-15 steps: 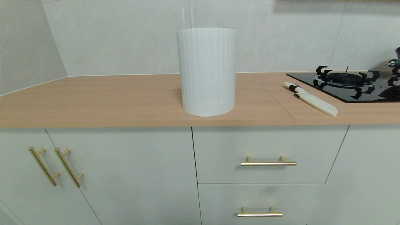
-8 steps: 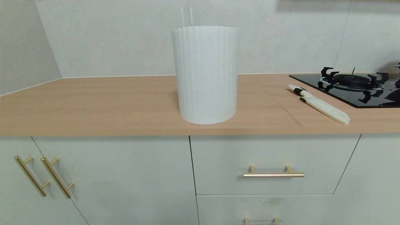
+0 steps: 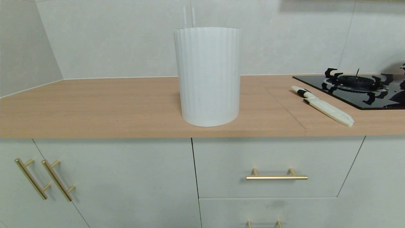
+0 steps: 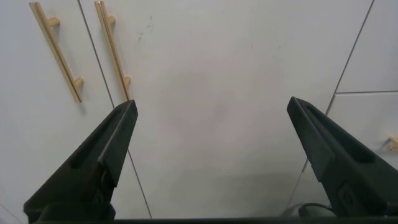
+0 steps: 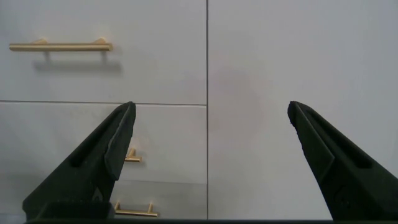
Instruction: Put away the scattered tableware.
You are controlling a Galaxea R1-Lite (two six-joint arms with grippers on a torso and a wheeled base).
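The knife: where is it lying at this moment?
In the head view, the knife lies flat on the right part of the counter, beside the near edge of the black hob, right of the tall white ribbed container.

The worktop (image 3: 95,107) is presenting matt wood grain. The container (image 3: 208,76) is showing a matt white ribbed surface. Right of the container, the knife (image 3: 322,106) is looking like smooth cream plastic, and the hob (image 3: 354,99) is gleaming as glossy black glass. Below the container, the cabinet fronts (image 3: 126,177) are reading smooth and matt, their handles (image 3: 276,177) brushed gold metal. The left hand (image 4: 211,102) and right hand (image 5: 211,106) are showing matt black plastic.
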